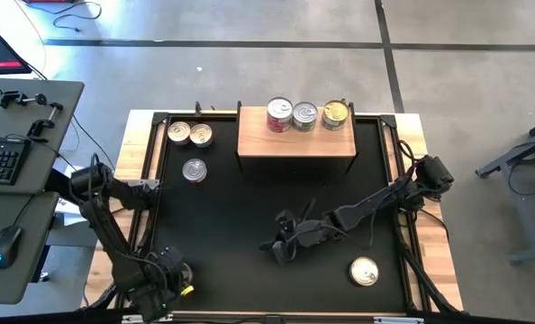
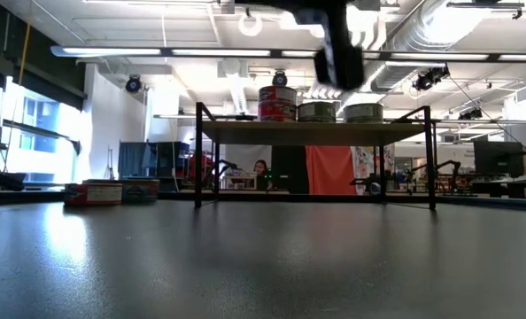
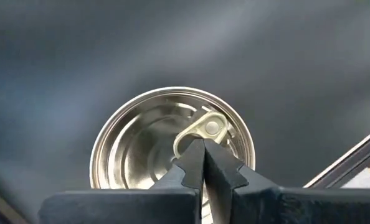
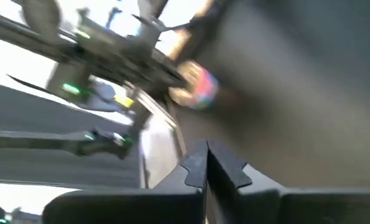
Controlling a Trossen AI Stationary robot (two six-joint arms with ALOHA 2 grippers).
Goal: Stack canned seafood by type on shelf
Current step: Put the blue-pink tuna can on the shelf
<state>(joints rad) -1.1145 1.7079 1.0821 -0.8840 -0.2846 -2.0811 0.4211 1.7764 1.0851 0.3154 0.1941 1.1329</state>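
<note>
The light-brown shelf [image 1: 296, 144] stands at the mat's far edge with three tins on top: a red-labelled one [image 1: 279, 114], a silver one [image 1: 304, 115] and a gold one [image 1: 336, 113]. My left gripper [image 1: 171, 277] is at the near left corner, shut, pointing steeply down over a silver tin [image 3: 172, 146] with a gold pull tab. That tin is hidden under the gripper in the high view. My right gripper [image 1: 276, 249] hangs shut and empty above the middle of the mat, and it also shows in the right wrist view [image 4: 205, 146]. My left gripper comes from above with its shut fingertips [image 3: 194, 155] over the tin's lid, right beside the pull tab [image 3: 203, 129]. The tin sits flat on the mat, lid up. I cannot tell whether the tips touch the lid or the tab.
Two gold-lidded tins [image 1: 178, 134] [image 1: 200, 135] and a silver one [image 1: 194, 169] lie on the mat left of the shelf. Another tin [image 1: 364, 271] lies near the front right. The black mat [image 1: 249, 207] is bare between the shelf and my right gripper.
</note>
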